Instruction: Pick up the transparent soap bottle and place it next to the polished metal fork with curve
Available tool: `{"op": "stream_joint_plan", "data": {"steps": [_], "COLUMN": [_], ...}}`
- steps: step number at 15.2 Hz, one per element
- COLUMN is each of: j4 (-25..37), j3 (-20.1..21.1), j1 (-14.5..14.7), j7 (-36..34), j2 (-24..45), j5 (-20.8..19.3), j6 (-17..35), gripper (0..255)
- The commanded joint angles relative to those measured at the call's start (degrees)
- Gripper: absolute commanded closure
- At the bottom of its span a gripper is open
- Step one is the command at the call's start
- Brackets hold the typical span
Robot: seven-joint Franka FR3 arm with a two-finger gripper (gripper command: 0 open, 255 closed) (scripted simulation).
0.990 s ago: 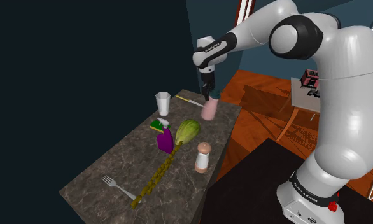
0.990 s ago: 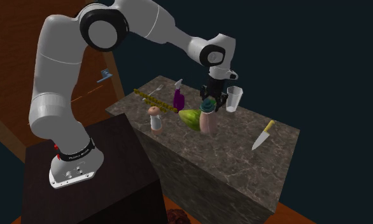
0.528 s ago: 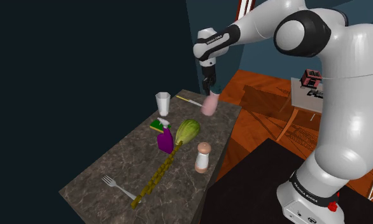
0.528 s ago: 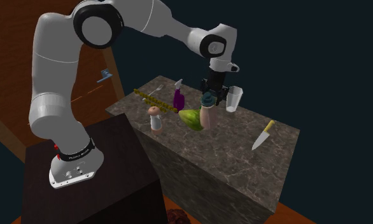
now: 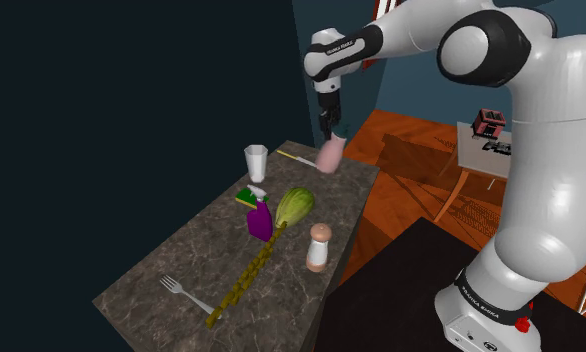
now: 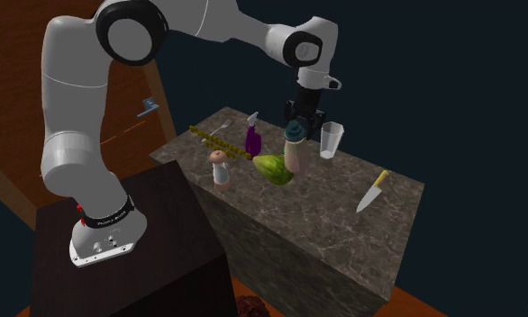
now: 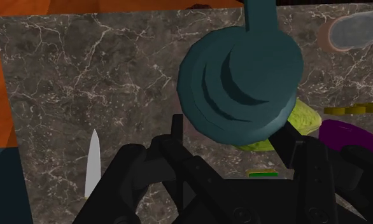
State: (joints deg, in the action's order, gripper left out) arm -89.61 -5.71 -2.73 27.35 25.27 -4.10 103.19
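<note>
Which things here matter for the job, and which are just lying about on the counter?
Job: black gripper, clasping the pale pink soap bottle with teal pump top; silver metal fork.

Lying about: clear glass tumbler; yellow-handled knife; purple spray bottle; green leafy vegetable; pale shaker; yellow-green beaded strip.

Soap bottle (image 5: 329,156): pale pink body, dark teal pump cap. Clasped at the neck by gripper (image 5: 327,135), raised off marble countertop (image 5: 281,300), slightly tilted, over its far end in the shoulder view. Fork (image 5: 186,293): silvery, lying flat at the near end, well apart, just beside yellow-green beaded strip (image 5: 243,280).
</note>
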Motion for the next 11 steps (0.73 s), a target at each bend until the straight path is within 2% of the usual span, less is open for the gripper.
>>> {"op": "stream_joint_plan", "data": {"steps": [1, 11], "j4": [1.16, 6.71], "j3": [-0.04, -0.12], "j1": [-0.04, 0.00], "j7": [0.17, 0.73], "j2": [-0.29, -1.75], "j5": [0.00, -0.05], "j6": [-1.43, -8.41], "gripper": [255, 255]}}
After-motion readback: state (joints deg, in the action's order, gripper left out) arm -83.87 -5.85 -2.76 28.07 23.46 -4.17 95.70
